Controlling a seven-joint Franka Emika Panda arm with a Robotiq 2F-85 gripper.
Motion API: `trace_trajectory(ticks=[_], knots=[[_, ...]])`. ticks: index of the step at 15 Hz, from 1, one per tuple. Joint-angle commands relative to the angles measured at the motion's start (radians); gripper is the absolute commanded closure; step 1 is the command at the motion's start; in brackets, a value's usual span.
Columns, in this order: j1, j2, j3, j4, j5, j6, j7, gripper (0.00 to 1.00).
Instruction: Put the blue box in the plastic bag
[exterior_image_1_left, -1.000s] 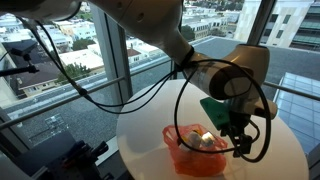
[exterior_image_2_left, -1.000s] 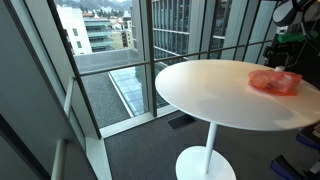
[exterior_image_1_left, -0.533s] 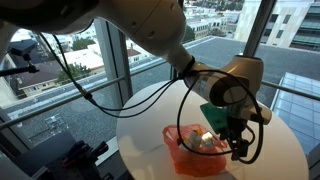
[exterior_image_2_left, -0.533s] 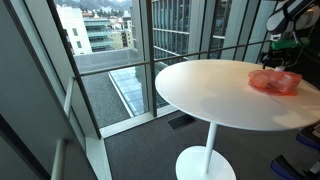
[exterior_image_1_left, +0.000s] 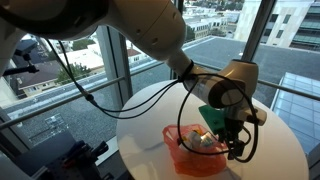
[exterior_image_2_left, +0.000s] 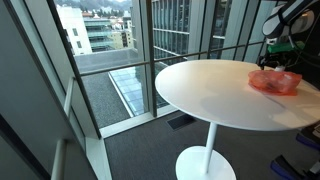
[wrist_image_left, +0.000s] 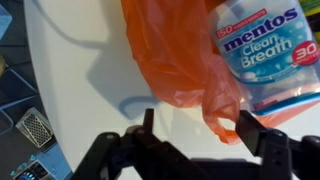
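The blue Mentos Clean Breath box (wrist_image_left: 262, 55) lies inside the orange plastic bag (wrist_image_left: 180, 60) in the wrist view, at the upper right. The bag (exterior_image_1_left: 196, 148) sits on the round white table (exterior_image_1_left: 280, 150) and also shows in an exterior view (exterior_image_2_left: 275, 81). My gripper (wrist_image_left: 196, 122) is open, its two dark fingers spread wide just above the bag's lower edge; a fold of orange plastic hangs between them, near one finger. In an exterior view the gripper (exterior_image_1_left: 236, 140) hovers over the bag's side. The box shows faintly through the bag (exterior_image_1_left: 207, 140).
The white table (exterior_image_2_left: 215, 90) stands on a single pedestal beside tall windows and a railing. Black cables loop from the arm (exterior_image_1_left: 190, 85) over the table. Grey carpet lies below.
The arm has shifted slightly lower toward the bag. The bag and box have not moved.
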Motion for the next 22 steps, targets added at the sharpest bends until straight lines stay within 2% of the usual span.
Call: trace_trajectory(ticks=[1,6,7,8,9,10,11,12,18,20,22], knots=[[0.006,0.021,-0.006,0.036,-0.001,-0.001,0.040,0.48],[0.004,0.011,-0.006,0.030,0.004,0.004,0.055,0.88],[0.004,0.010,-0.005,0.029,0.005,0.004,0.056,0.95],[0.004,0.010,-0.006,0.027,0.005,0.007,0.057,0.97],[0.004,0.008,-0.005,0.022,0.006,0.013,0.056,0.73],[0.002,0.006,-0.003,0.019,0.009,0.015,0.055,0.66],[0.000,0.003,-0.001,0.014,0.011,0.017,0.053,0.66],[0.000,0.000,-0.001,0.009,0.010,0.020,0.051,0.61],[-0.008,-0.008,0.000,-0.011,0.017,0.033,0.047,0.13],[-0.015,-0.002,0.006,-0.014,0.029,0.041,0.046,0.01],[-0.021,0.002,0.011,-0.018,0.047,0.047,0.044,0.00]])
